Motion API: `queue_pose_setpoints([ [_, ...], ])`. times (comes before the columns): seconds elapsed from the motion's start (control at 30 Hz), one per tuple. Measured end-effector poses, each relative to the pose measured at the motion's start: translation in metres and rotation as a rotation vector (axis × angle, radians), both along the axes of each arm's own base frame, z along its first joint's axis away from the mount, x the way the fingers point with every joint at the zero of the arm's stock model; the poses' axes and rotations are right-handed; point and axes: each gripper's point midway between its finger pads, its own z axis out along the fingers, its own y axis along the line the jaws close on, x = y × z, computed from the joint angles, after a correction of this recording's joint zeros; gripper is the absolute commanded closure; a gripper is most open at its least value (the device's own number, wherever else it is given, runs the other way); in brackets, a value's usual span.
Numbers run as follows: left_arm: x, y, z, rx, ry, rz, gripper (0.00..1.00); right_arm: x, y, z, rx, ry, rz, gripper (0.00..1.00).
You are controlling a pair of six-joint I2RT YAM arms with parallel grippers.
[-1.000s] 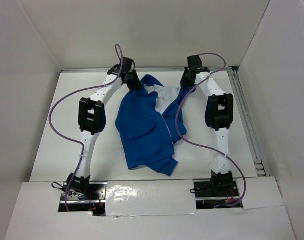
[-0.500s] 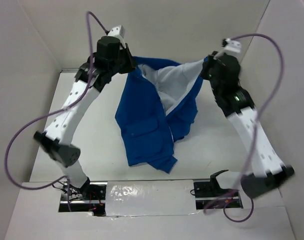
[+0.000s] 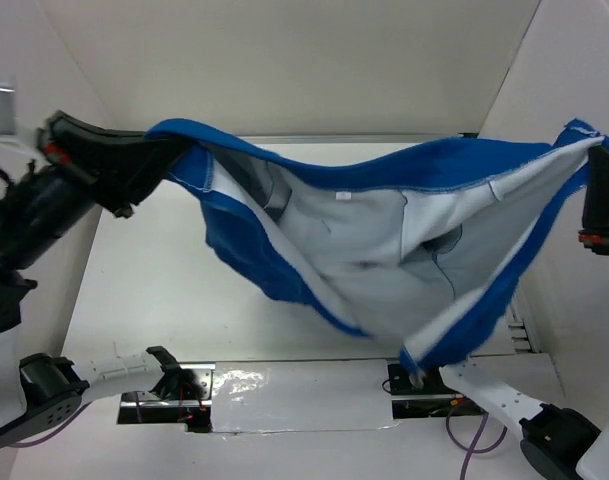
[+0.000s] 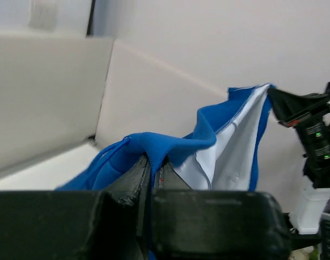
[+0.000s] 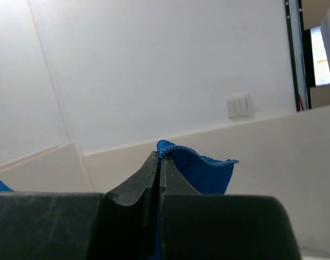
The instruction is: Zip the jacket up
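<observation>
The royal-blue jacket [image 3: 384,240] hangs spread wide in the air between both arms, its pale grey lining facing the camera and its lower part drooping toward the table. My left gripper [image 3: 174,150] is shut on a blue fold at the jacket's upper left corner, seen pinched in the left wrist view [image 4: 154,157]. My right gripper [image 3: 594,150] is shut on the upper right corner, where the zipper-toothed edge [image 5: 194,157] sticks out past the fingertips [image 5: 153,162]. The zipper's slider is not visible.
White walls enclose the white table [image 3: 134,290] on three sides. The arm bases [image 3: 164,385] sit at the near edge, with the right base [image 3: 424,385] under the hanging hem. A metal rail [image 3: 519,325] runs along the table's right side.
Both arms have swung up and far apart, lifting the jacket off the table and stretching it open wide; a second ago it lay bunched on the table.
</observation>
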Motion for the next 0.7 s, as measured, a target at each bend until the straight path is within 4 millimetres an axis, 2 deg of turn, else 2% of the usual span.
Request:
queue_pose_setpoints([
  [0.1,-0.019,0.009,0.029,-0.051,-0.08,-0.03,1.0,-0.011,0.003,0.017,-0.021,-0.041,0.018,1.0],
  [0.17,-0.019,0.008,0.037,-0.061,-0.106,-0.029,1.0,-0.001,0.011,0.019,-0.04,-0.032,0.02,1.0],
  [0.23,-0.006,0.001,0.032,-0.045,-0.092,-0.013,1.0,0.024,0.024,0.012,-0.068,0.015,0.028,1.0],
  [0.27,0.009,-0.006,0.023,-0.03,-0.063,0.012,1.0,0.046,0.036,0.002,-0.087,0.061,0.035,1.0],
  [0.33,0.048,-0.023,-0.003,0.013,0.022,0.081,0.99,0.092,0.06,-0.024,-0.125,0.156,0.048,1.0],
  [0.37,0.073,-0.031,-0.022,0.044,0.078,0.133,0.99,0.121,0.075,-0.048,-0.149,0.225,0.057,1.0],
  [0.47,0.166,-0.052,-0.108,0.182,0.303,0.27,1.0,0.205,0.119,-0.138,-0.217,0.457,0.076,1.0],
  [0.5,0.202,-0.053,-0.146,0.226,0.406,0.303,0.98,0.238,0.134,-0.18,-0.234,0.562,0.071,1.0],
  [0.53,0.238,-0.05,-0.187,0.262,0.515,0.337,0.91,0.263,0.147,-0.221,-0.251,0.664,0.066,0.95],
  [0.57,0.274,-0.042,-0.233,0.294,0.631,0.379,0.71,0.289,0.16,-0.265,-0.272,0.773,0.062,0.94],
  [0.6,0.303,-0.033,-0.28,0.332,0.743,0.413,0.55,0.311,0.17,-0.306,-0.291,0.873,0.047,0.82],
  [0.63,0.329,-0.019,-0.327,0.369,0.86,0.452,0.34,0.332,0.182,-0.351,-0.307,0.976,0.043,0.67],
  [0.67,0.351,-0.008,-0.373,0.401,0.968,0.478,0.06,0.348,0.19,-0.391,-0.325,1.069,0.025,0.53],
  [0.7,0.368,0.004,-0.415,0.43,1.067,0.501,0.01,0.362,0.197,-0.422,-0.339,1.135,0.015,0.29],
])
